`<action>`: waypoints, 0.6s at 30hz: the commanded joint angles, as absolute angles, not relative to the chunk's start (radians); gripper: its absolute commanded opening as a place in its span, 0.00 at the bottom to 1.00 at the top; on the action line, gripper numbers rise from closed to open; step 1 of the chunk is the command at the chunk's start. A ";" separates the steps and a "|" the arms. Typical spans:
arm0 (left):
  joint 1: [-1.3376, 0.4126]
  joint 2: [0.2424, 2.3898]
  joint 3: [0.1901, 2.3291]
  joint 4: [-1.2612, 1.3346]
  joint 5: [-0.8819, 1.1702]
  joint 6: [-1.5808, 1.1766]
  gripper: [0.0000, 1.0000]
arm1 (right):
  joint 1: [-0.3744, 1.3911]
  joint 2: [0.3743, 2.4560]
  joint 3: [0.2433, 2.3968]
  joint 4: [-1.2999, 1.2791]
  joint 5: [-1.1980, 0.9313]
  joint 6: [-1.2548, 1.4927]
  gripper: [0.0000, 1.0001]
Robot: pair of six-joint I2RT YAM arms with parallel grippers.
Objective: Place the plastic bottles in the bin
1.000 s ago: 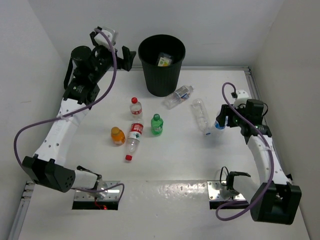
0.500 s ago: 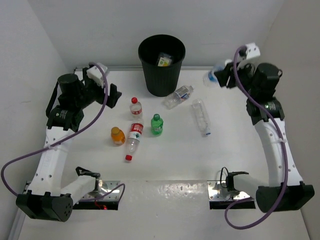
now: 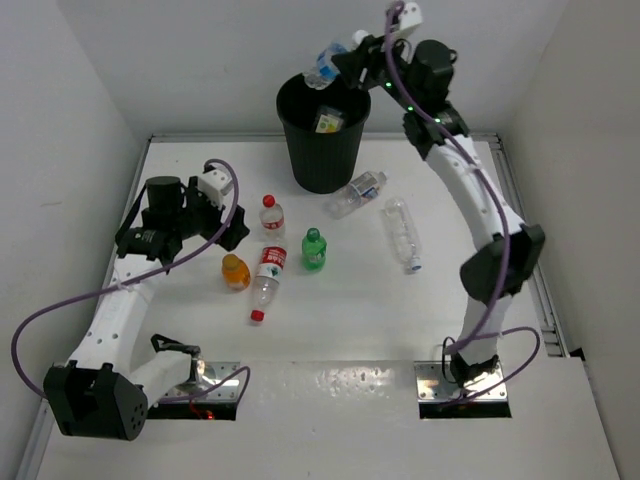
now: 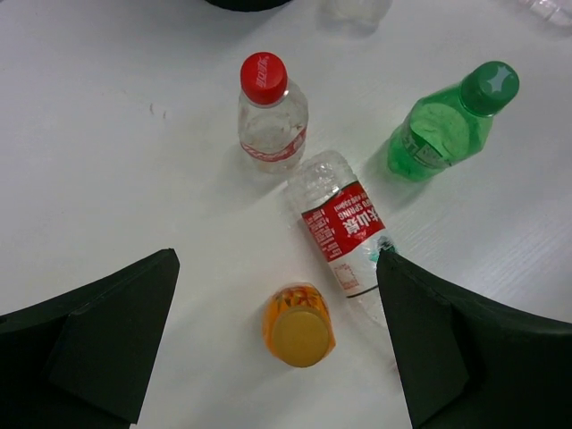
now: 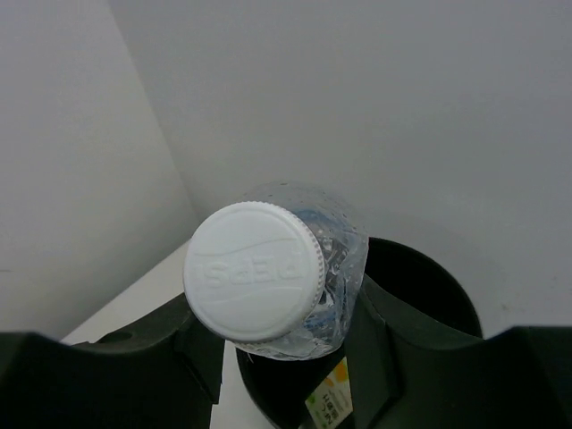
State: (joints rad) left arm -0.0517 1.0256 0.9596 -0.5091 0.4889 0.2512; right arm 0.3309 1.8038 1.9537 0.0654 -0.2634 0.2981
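Note:
My right gripper (image 3: 343, 62) is shut on a clear bottle with a blue label (image 3: 325, 63) and holds it above the rim of the black bin (image 3: 322, 150). In the right wrist view the bottle's white cap (image 5: 255, 271) faces the camera, with the bin's mouth (image 5: 420, 281) below it. A yellow-labelled bottle (image 3: 328, 121) lies inside the bin. My left gripper (image 4: 277, 268) is open above an upright orange bottle (image 4: 298, 325). Close by are a red-capped bottle (image 4: 271, 112), a lying red-labelled bottle (image 4: 343, 226) and a green bottle (image 4: 445, 125).
Two more clear bottles lie right of the bin's foot: one with a blue label (image 3: 358, 192) and a longer one (image 3: 402, 232). White walls close in the table at the back and on both sides.
My right arm has swung from the table's right side up to above the bin, carrying the clear bottle. My left arm has come down from beside the bin to over the orange bottle.

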 commanded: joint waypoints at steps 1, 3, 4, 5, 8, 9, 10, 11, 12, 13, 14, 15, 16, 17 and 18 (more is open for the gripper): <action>-0.032 1.040 0.945 -0.410 0.491 0.268 1.00 | 0.380 1.917 2.112 0.100 -0.219 0.319 0.18; -0.032 1.052 0.945 -0.385 0.491 0.258 1.00 | 0.396 2.008 2.195 0.094 -0.184 0.284 0.16; -0.032 1.052 0.945 -0.385 0.491 0.258 1.00 | 0.403 2.029 2.209 0.091 -0.178 0.275 0.16; -0.032 1.063 0.945 -0.374 0.491 0.258 1.00 | 0.413 2.057 2.233 0.089 -0.163 0.255 0.16; -0.032 1.081 0.936 -0.364 0.480 0.249 1.00 | 0.437 2.111 2.249 0.064 -0.140 0.216 0.15; -0.032 1.081 0.936 -0.350 0.466 0.249 1.00 | 0.448 2.118 2.246 0.060 -0.137 0.204 0.16; -0.032 1.091 0.922 -0.339 0.453 0.249 1.00 | 0.452 2.121 2.244 0.054 -0.135 0.196 0.20; -0.032 1.104 0.908 -0.318 0.453 0.238 1.00 | 0.471 2.123 2.240 0.037 -0.129 0.183 0.28; -0.032 1.114 0.908 -0.318 0.440 0.238 1.00 | 0.475 2.131 2.229 0.035 -0.115 0.180 0.60; -0.032 1.123 0.897 -0.304 0.440 0.238 1.00 | 0.482 2.132 2.212 0.035 -0.073 0.176 0.77; -0.032 1.123 0.897 -0.292 0.457 0.238 1.00 | 0.491 2.129 2.204 0.043 -0.066 0.182 0.91; -0.032 1.140 0.887 -0.279 0.475 0.238 1.00 | 0.492 2.128 2.206 0.044 -0.043 0.184 1.00; -0.032 1.159 0.873 -0.246 0.494 0.247 1.00 | 0.492 2.122 2.204 0.049 -0.035 0.193 1.00; -0.032 1.160 0.873 -0.232 0.494 0.247 1.00 | 0.494 2.121 2.206 0.052 -0.035 0.193 1.00; -0.032 1.187 0.873 -0.218 0.494 0.247 1.00 | 0.495 2.115 2.212 0.055 -0.035 0.192 1.00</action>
State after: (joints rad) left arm -0.0441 1.1564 0.8848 -0.3202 0.4625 0.2466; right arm 0.4908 2.1548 2.1834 0.0055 -0.0845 0.2012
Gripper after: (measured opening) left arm 0.997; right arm 0.995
